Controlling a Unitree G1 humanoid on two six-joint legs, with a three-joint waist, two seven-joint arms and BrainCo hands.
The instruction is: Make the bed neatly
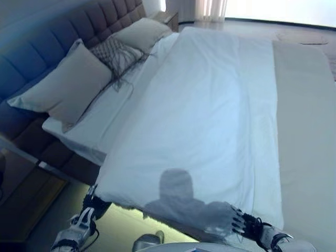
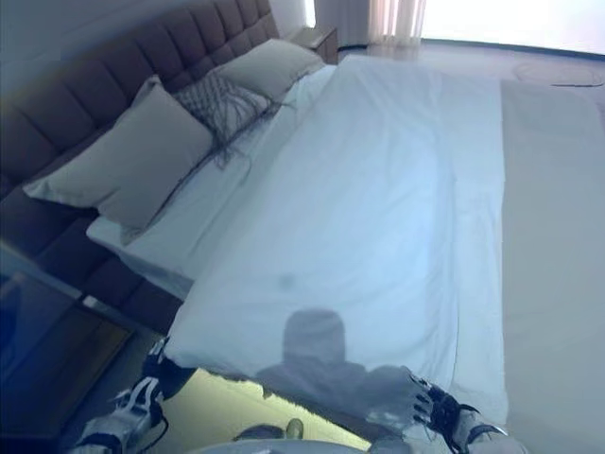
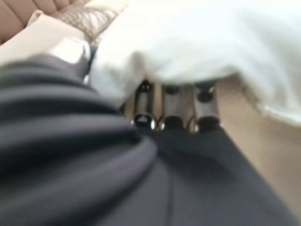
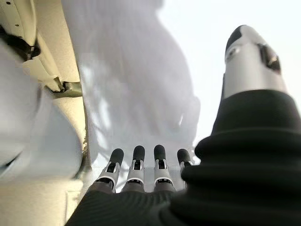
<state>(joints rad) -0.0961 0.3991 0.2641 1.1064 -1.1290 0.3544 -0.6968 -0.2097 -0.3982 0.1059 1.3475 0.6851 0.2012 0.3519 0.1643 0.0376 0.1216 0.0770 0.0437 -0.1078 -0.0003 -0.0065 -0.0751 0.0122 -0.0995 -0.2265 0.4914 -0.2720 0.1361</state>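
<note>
White duvet (image 1: pixel 205 110) edge, seemingly under both robot hands

Head pair: high at the bed's (image 1: pixel 294 131) near edge, angled down across the white duvet (image 1: pixel 205 105) toward pillows (image 1: pixel 68 84) and headboard (image 2: pixel 113 66), nearly the same scene twice. Wrist pair: very close, along the left hand (image 3: pixel 171 106) under the duvet edge, along the right hand (image 4: pixel 141 165) onto the cloth

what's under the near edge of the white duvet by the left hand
The left hand reaches under the white duvet at its near corner; its fingertips are hidden by the cloth. Beige floor shows beside it. The mattress there is covered.
</note>
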